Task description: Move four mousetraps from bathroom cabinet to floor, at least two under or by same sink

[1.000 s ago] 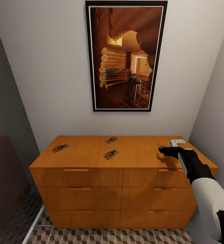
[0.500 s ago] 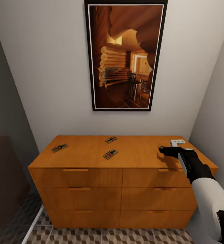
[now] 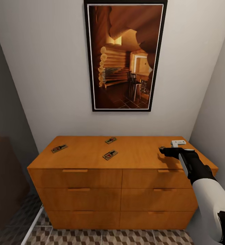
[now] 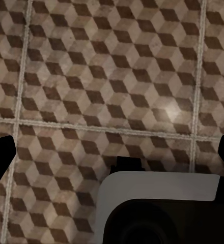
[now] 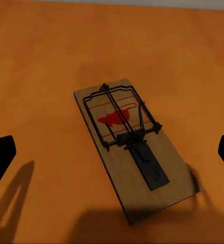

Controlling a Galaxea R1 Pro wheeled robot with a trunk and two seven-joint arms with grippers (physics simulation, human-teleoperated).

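Orange-brown wood of the cabinet [image 3: 92,160] spreads beneath the right arm [image 3: 208,194], which reaches up and forward from the lower right of the head view, white sleeve ending in a black wrist, with the right gripper [image 3: 164,150] poised over the right end of the flat top. Its fingers are spread wide: in the right wrist view the two dark fingertips [image 5: 1,155] sit at opposite edges of the picture, with nothing between them, so the gripper is released. One mousetrap [image 5: 132,142] lies flat on the wood just below and ahead of that gripper, lying at an angle to the fingers, its red mark and dark wire parts plain to see.

Counted from the head view, three more mousetraps lie on the cabinet top, all well to the left of the right gripper: the nearest [image 3: 110,154], one farther back toward the wall [image 3: 111,140], and one at the far left end [image 3: 59,148]. That makes four traps. The one under the gripper is mostly hidden by the hand in the head view.

Below the left gripper [image 4: 114,162], the left wrist view shows the bathroom floor [image 4: 102,76] with its cube pattern; dark fingertips at both picture edges show it spread wide too. A framed picture [image 3: 124,56] hangs on the wall above; a small white object [image 3: 178,143] just behind the right gripper is hard to identify.
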